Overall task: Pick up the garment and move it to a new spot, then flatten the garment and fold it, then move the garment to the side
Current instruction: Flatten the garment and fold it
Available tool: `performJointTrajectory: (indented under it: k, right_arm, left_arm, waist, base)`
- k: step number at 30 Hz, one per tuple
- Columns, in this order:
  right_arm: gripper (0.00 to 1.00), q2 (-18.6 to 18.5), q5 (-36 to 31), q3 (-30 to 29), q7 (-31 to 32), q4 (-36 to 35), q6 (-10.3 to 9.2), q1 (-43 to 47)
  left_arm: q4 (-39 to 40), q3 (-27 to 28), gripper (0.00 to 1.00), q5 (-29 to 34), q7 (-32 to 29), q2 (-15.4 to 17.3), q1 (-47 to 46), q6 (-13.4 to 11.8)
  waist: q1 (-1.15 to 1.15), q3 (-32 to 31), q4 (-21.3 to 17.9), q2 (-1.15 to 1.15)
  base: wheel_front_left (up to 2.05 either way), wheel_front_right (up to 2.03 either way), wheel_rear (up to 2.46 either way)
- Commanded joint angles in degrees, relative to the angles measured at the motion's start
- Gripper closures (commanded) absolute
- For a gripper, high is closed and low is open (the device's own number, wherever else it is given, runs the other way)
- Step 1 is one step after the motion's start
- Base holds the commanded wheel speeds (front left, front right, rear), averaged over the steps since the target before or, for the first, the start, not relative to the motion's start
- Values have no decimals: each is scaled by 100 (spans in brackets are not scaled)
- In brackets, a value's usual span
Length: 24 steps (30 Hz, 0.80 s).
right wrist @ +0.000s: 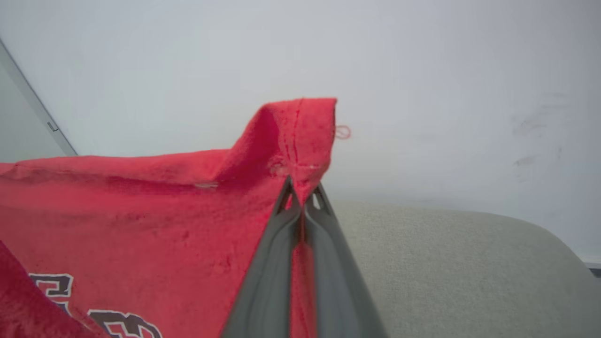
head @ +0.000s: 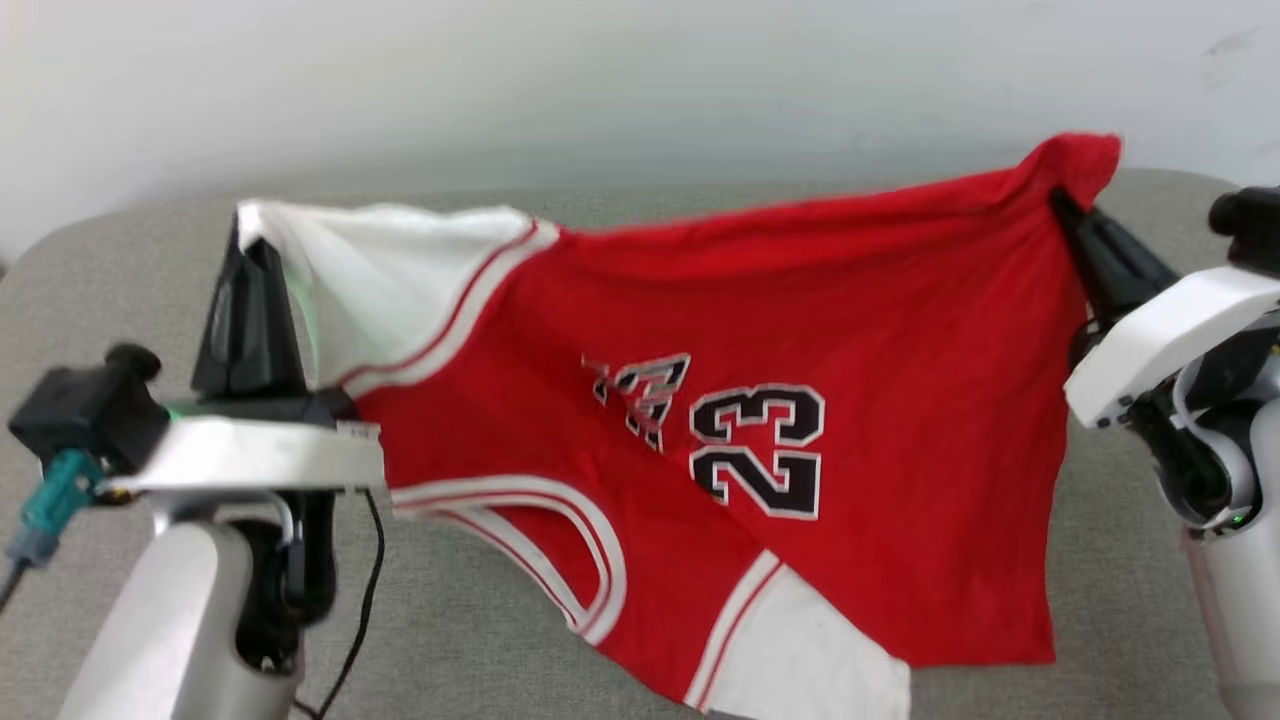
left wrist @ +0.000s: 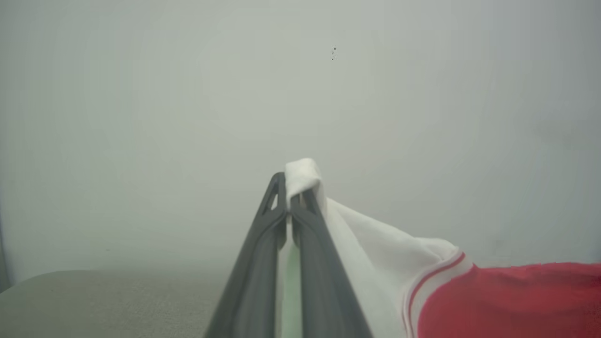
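Note:
The garment, a red jersey with white panels, striped trim and a black 23, hangs stretched between both arms above the grey cushioned surface. My left gripper is shut on a white corner at the upper left; its wrist view has the white fabric pinched between the closed fingers of the left gripper. My right gripper is shut on a red corner at the upper right, and the right wrist view has the right gripper pinching the red hem. The jersey's lower edge droops toward the surface.
A pale wall rises right behind the surface's rounded back edge. A black cable dangles beside my left forearm. Bare grey cushion lies to the right of the jersey.

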<state>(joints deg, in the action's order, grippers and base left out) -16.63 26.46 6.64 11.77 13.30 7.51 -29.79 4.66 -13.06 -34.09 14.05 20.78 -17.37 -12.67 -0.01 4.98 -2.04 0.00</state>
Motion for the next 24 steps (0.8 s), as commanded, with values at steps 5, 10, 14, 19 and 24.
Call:
performJointTrajectory:
  k: [5,10,14,19,24]
  right_arm:
    - [100,262,-316,-443,-93,-483,-4,-373]
    - [100,330,-413,-662,-80,-723,-3,-1265]
    - [100,268,-336,-732,-23,-681,-4,-2190]
    - [100,202,-248,-692,-88,-381,-4,-3487]
    - [100,197,-158,-501,-286,196,-3,-4799]
  left_arm:
    - [112,-25,100,78,-89,64,-1010,151]
    - [25,-114,100,187,-335,108,-2375,355]
    - [-323,-174,100,262,-589,121,-3631,521]
    - [-958,-206,100,354,-834,162,-5148,731]
    - [-1632,-182,100,514,-994,337,-6537,930]
  waist:
    - [1,330,30,0]
    - [1,787,59,0]
    - [1,1241,62,0]
    - [1,1927,3,0]
    - [1,2591,-139,0]
  base:
    - [0,0,0]
    - [0,0,0]
    - [0,0,0]
    - [0,0,0]
    - [0,0,0]
